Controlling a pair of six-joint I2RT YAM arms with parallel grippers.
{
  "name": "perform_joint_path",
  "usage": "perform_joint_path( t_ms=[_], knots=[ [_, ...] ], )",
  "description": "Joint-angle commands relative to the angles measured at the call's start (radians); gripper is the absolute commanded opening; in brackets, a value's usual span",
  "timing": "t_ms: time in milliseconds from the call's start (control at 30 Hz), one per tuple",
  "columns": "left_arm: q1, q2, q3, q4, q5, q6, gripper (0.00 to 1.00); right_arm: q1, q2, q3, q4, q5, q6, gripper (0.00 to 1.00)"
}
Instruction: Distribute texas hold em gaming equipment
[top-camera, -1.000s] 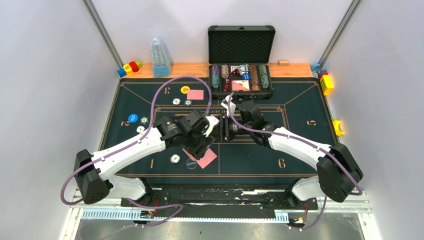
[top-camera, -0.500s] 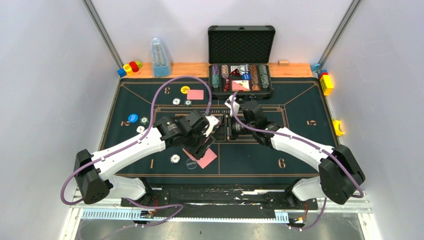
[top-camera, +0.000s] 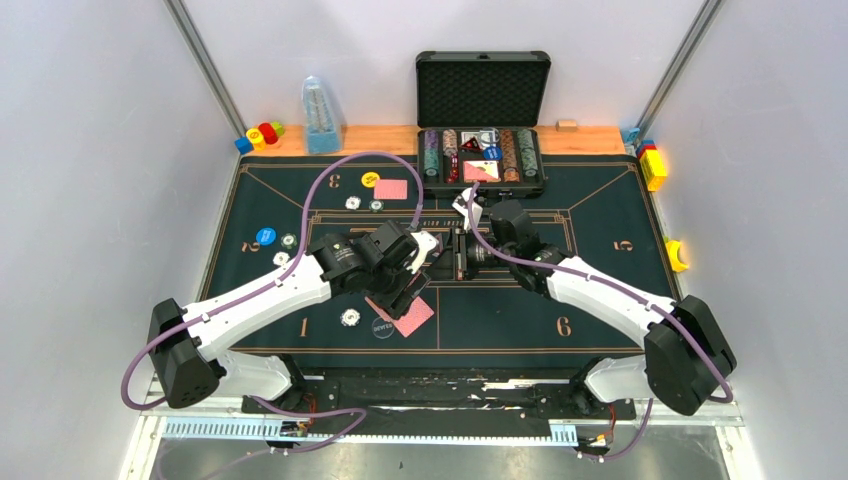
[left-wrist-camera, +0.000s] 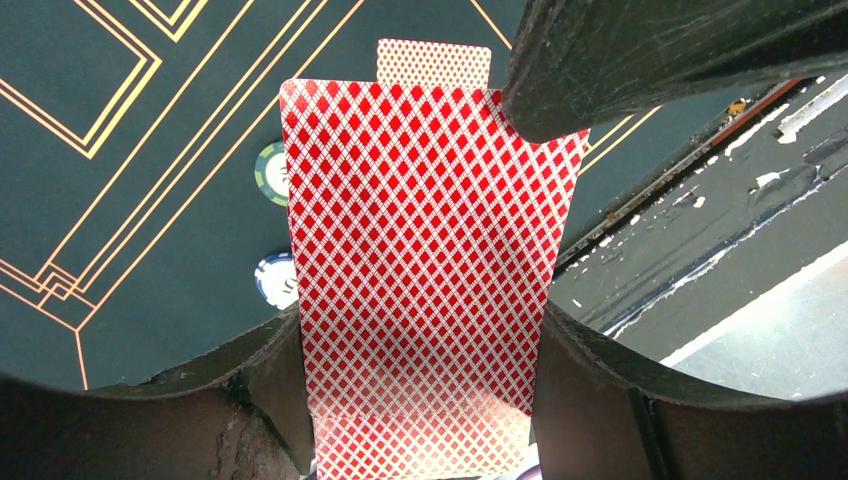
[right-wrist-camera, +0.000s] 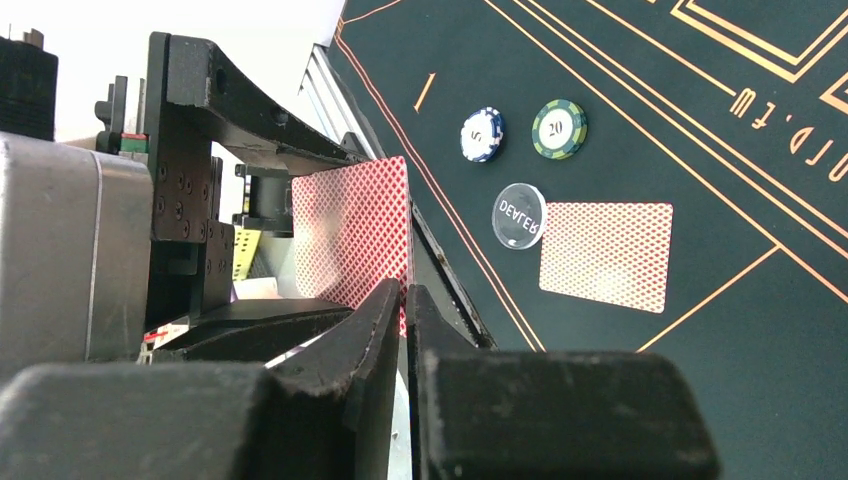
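From above, the left gripper (top-camera: 426, 258) and right gripper (top-camera: 458, 256) met tip to tip over the middle of the poker mat (top-camera: 500, 316), with the open chip case (top-camera: 483, 90) at the mat's far edge. The left wrist camera showed a red-backed playing card (left-wrist-camera: 420, 260) pinched between the left gripper's fingers, a right-gripper finger on its far right corner. The right wrist camera showed its own fingers pressed together on that card's edge. Beyond lay a dealer button (right-wrist-camera: 519, 215) just beside a second card (right-wrist-camera: 605, 255) on the mat.
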Motion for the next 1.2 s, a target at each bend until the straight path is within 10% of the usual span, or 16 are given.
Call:
perform_joint_path(
  t_ms=[0, 467, 1167],
  knots=[
    [-0.002, -0.017, 0.014, 0.017, -0.004, -0.002, 0.0, -0.006, -0.004, -0.007, 0.028, -0.026, -0.002, 0.1],
    [-0.002, -0.021, 0.014, 0.021, 0.003, 0.0, 0.0, -0.008, 0.075, -0.002, 0.105, -0.123, 0.043, 0.47],
    [-0.002, -0.027, 0.012, 0.02, -0.003, -0.003, 0.0, -0.017, -0.008, -0.017, 0.037, -0.022, 0.035, 0.05]
  ],
)
